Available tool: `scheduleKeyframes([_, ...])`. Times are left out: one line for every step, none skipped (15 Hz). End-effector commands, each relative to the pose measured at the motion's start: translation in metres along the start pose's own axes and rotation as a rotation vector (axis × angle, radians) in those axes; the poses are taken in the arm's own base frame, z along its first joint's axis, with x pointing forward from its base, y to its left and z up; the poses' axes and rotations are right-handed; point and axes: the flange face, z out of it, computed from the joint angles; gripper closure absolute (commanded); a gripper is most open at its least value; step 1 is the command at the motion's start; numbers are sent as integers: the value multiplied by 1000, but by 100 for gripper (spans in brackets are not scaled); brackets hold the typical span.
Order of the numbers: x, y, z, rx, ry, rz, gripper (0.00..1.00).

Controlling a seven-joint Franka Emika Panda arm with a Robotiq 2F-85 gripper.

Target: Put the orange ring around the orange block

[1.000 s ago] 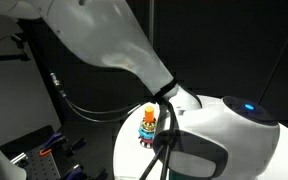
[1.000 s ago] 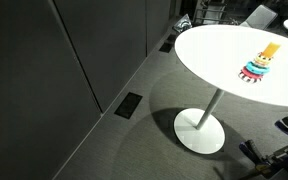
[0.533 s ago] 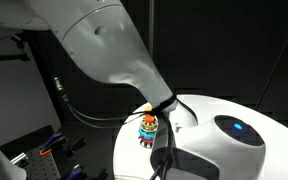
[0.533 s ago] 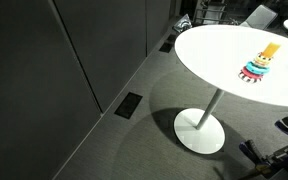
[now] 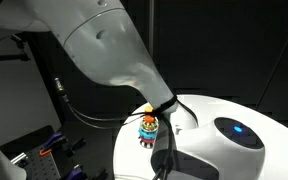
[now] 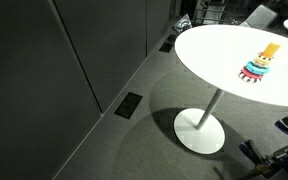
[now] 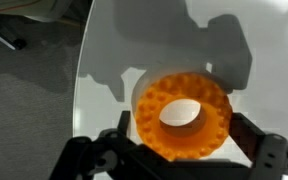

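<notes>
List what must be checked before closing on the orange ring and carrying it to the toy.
1. orange ring between the fingers in the wrist view: ok.
2. Ring lies flat on the table, hole facing up: ok.
3. gripper shut on the ring: not ok, jaws stand open.
4. Pads touching the ring: cannot tell.
5. orange block upright on top of the ring-stack toy, tip bare: ok.
6. Free path from ring to toy: cannot tell, no view shows both.

Plump orange ring (image 7: 214, 118) with a knobbly surface, seen from above, white tabletop (image 7: 134, 40) showing through its hole, narrow orange block (image 6: 271, 50) standing upright, topping a multicoloured ring-stack toy (image 6: 255, 71)
</notes>
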Motion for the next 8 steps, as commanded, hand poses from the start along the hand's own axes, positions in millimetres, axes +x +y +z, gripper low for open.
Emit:
scheduleKeyframes([8,1,0,30,8,26,0])
scheduleKeyframes([8,1,1,35,7,29,0])
scheduleKeyframes([8,1,1,39,5,31,0])
scheduleKeyframes([8,1,0,43,5,34,0])
scheduleKeyframes([7,1,0,46,6,34,0])
scheduleKeyframes([7,2,0,48,4,36,0])
scheduleKeyframes([6,2,-1,48,3,38,0])
scheduleKeyframes([6,3,-1,48,3,39,0])
